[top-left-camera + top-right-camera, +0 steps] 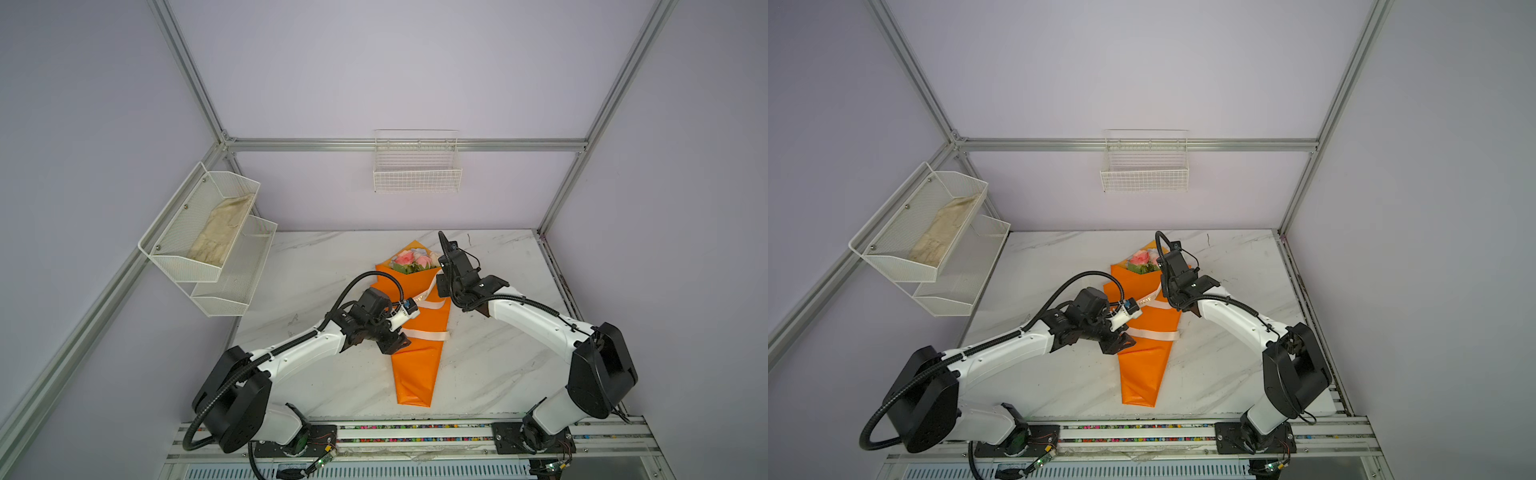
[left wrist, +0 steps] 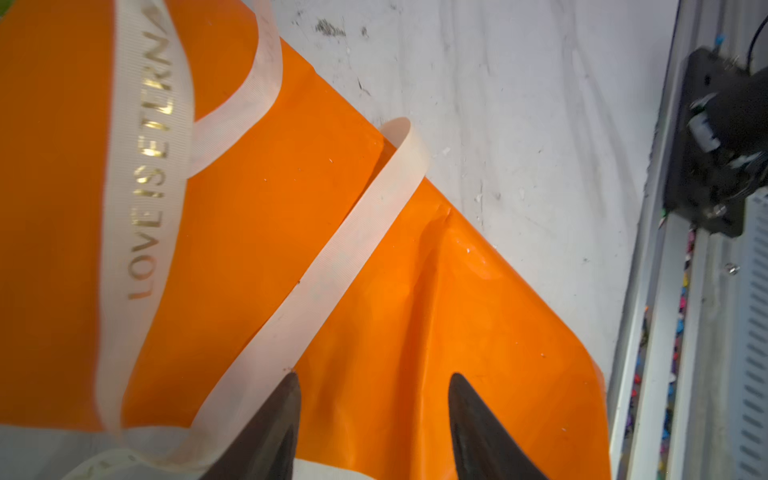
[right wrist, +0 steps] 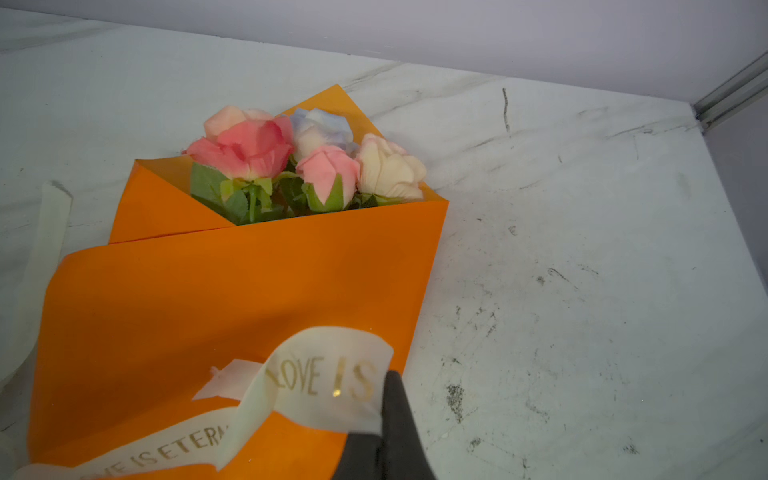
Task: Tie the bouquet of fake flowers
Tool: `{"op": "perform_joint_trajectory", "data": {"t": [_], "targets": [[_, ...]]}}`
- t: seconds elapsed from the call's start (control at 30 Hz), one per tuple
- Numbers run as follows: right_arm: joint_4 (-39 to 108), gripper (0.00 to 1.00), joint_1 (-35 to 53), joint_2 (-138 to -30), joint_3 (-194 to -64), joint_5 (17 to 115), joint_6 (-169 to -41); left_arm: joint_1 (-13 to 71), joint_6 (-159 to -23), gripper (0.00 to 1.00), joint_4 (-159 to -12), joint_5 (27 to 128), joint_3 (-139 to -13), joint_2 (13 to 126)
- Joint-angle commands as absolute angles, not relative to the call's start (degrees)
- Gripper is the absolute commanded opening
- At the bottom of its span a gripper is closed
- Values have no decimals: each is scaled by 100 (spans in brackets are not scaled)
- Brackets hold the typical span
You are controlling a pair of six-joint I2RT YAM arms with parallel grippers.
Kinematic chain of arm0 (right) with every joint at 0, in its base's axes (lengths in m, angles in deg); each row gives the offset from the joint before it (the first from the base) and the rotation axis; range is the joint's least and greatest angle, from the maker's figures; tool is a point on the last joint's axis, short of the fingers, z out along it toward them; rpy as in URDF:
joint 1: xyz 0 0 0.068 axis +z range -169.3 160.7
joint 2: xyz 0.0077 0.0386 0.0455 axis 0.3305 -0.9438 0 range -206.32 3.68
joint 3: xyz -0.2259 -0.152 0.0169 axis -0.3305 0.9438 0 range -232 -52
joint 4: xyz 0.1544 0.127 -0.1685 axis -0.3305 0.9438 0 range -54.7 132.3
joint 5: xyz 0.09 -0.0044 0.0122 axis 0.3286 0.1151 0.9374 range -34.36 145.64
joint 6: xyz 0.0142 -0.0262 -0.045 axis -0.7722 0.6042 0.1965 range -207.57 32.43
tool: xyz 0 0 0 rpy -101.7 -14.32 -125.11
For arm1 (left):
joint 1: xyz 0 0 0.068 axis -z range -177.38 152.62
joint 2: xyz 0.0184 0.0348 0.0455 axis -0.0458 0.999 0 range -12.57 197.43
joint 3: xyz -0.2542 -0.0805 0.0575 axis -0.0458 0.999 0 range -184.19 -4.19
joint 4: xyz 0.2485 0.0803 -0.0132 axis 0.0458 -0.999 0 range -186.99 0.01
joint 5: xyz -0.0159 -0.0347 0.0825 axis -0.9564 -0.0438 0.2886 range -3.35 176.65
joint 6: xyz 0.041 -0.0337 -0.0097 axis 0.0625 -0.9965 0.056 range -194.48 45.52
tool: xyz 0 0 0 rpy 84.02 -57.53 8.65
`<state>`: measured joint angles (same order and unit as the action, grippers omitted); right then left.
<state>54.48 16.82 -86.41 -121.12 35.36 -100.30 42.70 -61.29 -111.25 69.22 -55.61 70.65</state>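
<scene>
The right claw [image 3: 392, 388] pinches the cream ribbon [image 3: 324, 374] above the bouquet [image 1: 415, 365], which lies wrapped on the tabletop [image 1: 498, 365]. The left claw [image 2: 374, 386] hangs spread over the bouquet's narrow end. The ribbon crosses the bouquet loosely and no knot shows, so the tying remains.

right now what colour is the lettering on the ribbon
Gold, on the cream ribbon; clearest in the left wrist view.

White marble-look tabletop [image 1: 498, 374], grey veins, dark scuffs out past the right jaws. Lying flat on it: bouquet of fake flowers [image 1: 417, 365] in orange wrap, blooms just ahead of the right jaws, narrow end trailing back past the left jaws. Cream ribbon [image 1: 428, 335] draped across the wrap between both jaws, slack spilling onto bare tabletop beside the left jaws.
</scene>
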Motion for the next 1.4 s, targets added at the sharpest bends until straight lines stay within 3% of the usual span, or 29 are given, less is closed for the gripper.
{"op": "perform_joint_trajectory", "data": {"t": [0.0,0.33,0.6,0.77,1.0,1.27,1.37], "targets": [[5570,0,1687,-8456,-12148,3740,-10202,4323,-5465,56,-11065,7667,-6284,7286],[5485,0,1594,-8450,-11996,3917,-10284,4341,-5206,62,-10968,8380,-6548,7953],[5389,0,1524,-8486,-11832,4030,-10308,4340,-5181,57,-11287,8377,-6781,8503],[5324,0,1498,-8537,-11789,4094,-10321,4345,-5176,47,-11499,8363,-6906,8684],[5262,0,1494,-8574,-11761,4156,-10347,4345,-5176,17,-11450,8281,-6852,8535],[5211,0,1482,-8578,-11703,4316,-10323,4349,-5339,1,-11402,8030,-6693,8053],[5116,0,1446,-8584,-11684,4744,-10252,4349,-5490,0,-11270,7935,-6522,7719]]}}
